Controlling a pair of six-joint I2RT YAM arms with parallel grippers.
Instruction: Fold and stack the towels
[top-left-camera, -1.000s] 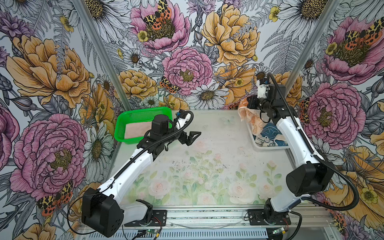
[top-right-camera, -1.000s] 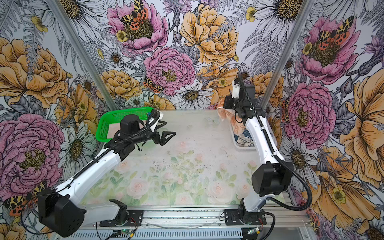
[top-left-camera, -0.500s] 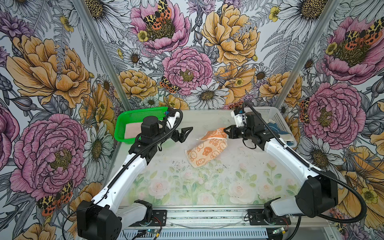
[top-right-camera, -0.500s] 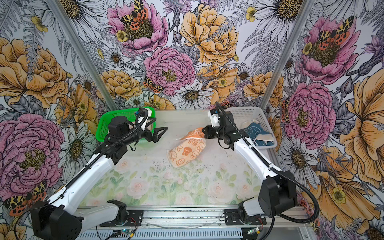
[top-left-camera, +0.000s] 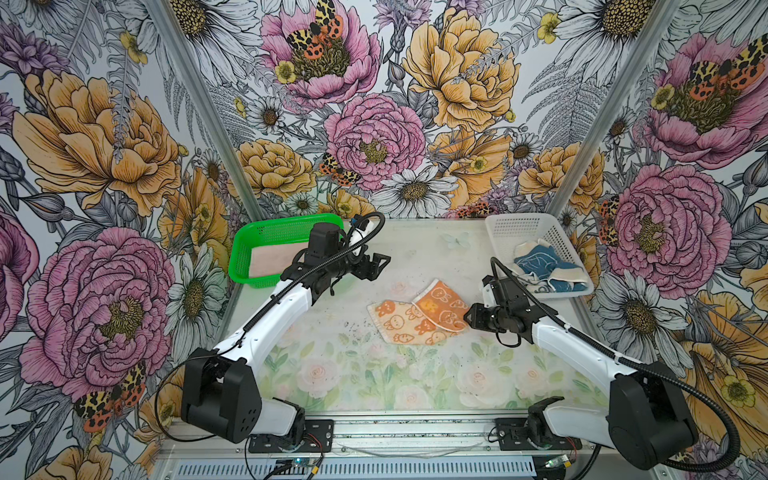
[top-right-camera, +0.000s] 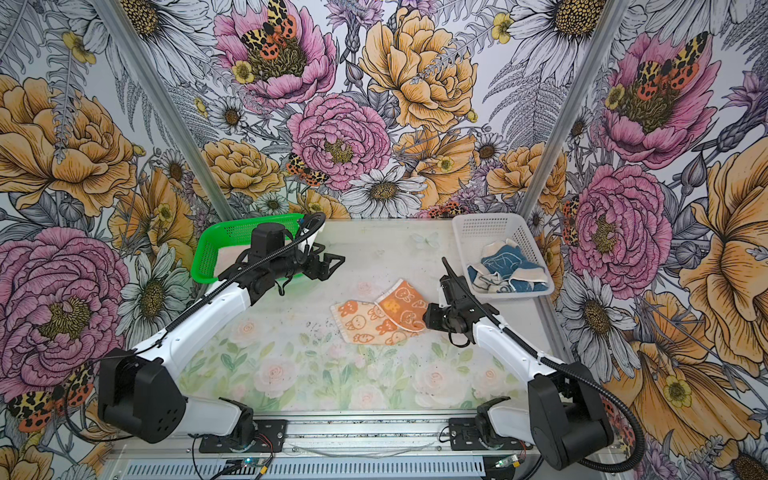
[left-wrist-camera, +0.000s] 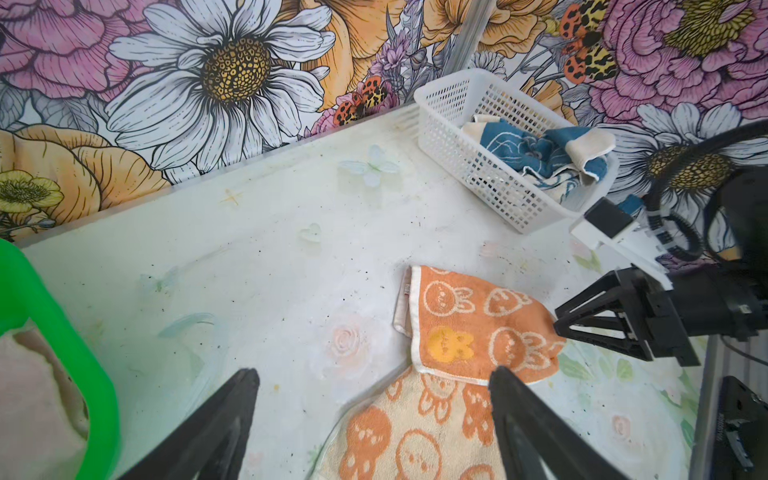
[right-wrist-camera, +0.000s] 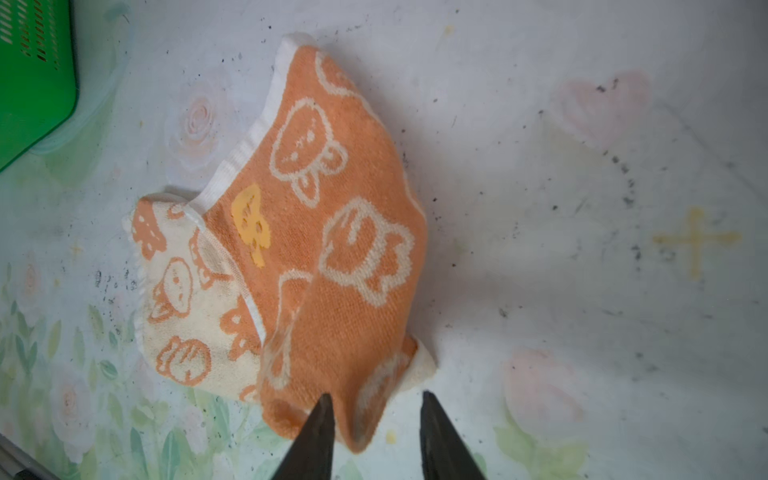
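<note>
- At the far left of the table you have a green perforated plastic basket (top-left-camera: 279, 229), and the plain pale pink terry towel (top-left-camera: 269, 260) lies flat inside it.
- Just to the right of that basket, your left gripper (top-left-camera: 380, 266) hovers above the pale floral tabletop (top-left-camera: 415, 245). Its black fingers (left-wrist-camera: 232, 415) are spread wide and nothing sits between them.
- Near the middle of the table lies the orange terry towel with white rabbits (top-left-camera: 419, 316), and it is not folded neatly. A paler part with orange rabbits faces up on its left. A darker orange part with a white border overlaps it on the right.
- Your right gripper (top-left-camera: 467, 316) sits low at that towel's right edge. In the right wrist view its fingers (right-wrist-camera: 320, 432) stand somewhat apart, and the towel's near corner lies in the gap without being pinched.
- At the far right stands a white perforated plastic basket (top-left-camera: 519, 232). The cream-bordered blue towel with the white outline drawing (top-left-camera: 540, 259) lies crumpled inside it, towards the basket's front end.
</note>
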